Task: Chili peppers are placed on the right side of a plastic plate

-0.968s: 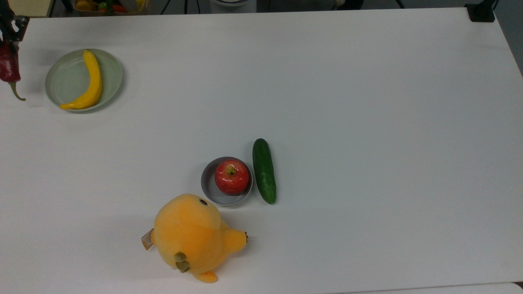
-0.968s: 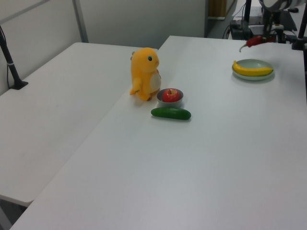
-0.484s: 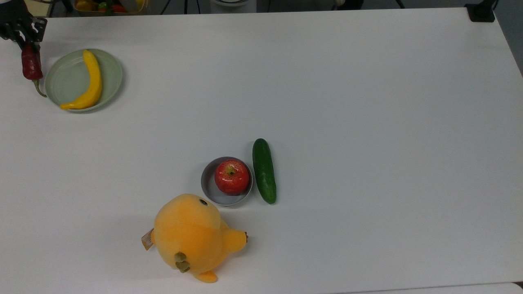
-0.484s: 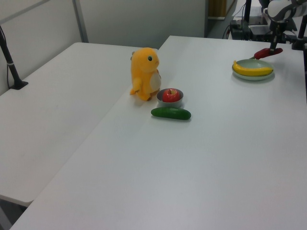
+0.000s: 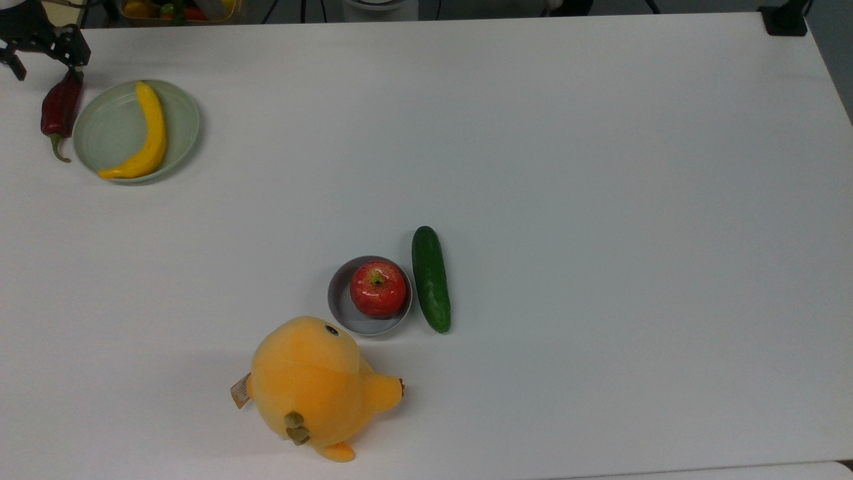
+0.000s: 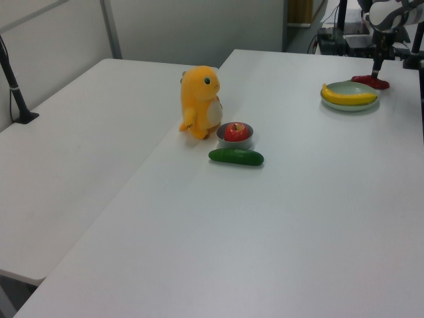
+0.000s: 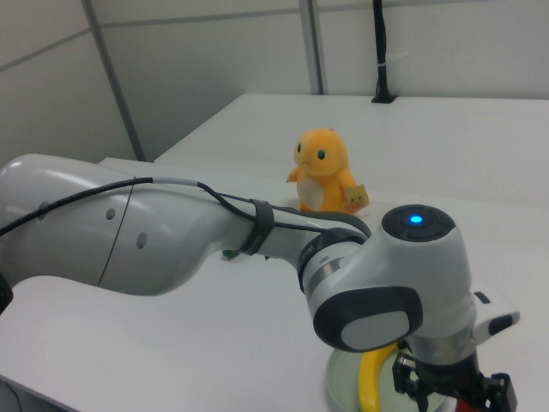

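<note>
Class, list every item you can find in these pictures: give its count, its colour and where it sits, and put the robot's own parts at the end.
Chili pepper: one, dark red with green stem, on the table beside the plate, at the top view's left of it.
Plastic plate: one, pale green, far left in the top view.
Banana: one, yellow, on the plate.
Grey dish: one, mid-table.
Apple: one, red, in the dish.
Cucumber: one, green, at the top view's right of the dish.
Plush toy: one, orange, near the dish.
Table: one, white.
Claw: one, black, open, above the chili's upper end.
Arm: one, white.
</note>
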Motion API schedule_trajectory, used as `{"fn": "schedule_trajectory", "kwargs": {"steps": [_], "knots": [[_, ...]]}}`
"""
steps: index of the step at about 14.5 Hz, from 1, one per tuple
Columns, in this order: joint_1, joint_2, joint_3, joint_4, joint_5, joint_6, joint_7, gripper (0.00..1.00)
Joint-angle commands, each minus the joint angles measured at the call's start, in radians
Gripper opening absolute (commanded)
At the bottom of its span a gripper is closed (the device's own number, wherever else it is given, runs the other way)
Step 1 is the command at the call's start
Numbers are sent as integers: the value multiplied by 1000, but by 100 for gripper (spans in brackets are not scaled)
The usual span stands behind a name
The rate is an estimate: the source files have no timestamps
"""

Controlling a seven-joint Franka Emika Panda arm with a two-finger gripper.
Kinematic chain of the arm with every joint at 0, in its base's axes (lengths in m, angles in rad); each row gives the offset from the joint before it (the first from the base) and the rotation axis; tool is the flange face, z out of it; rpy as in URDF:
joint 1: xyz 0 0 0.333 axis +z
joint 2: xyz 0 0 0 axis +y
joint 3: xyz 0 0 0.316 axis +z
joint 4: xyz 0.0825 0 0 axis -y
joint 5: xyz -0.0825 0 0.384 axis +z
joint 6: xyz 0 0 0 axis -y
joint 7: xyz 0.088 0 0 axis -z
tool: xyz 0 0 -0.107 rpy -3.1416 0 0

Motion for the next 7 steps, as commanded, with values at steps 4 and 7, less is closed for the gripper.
{"fn": "schedule_trajectory", "kwargs": {"steps": [4, 7], "knots": [[109, -188, 4, 127, 27, -249, 357, 100], [201, -283, 4, 186, 27, -372, 577, 100]]}}
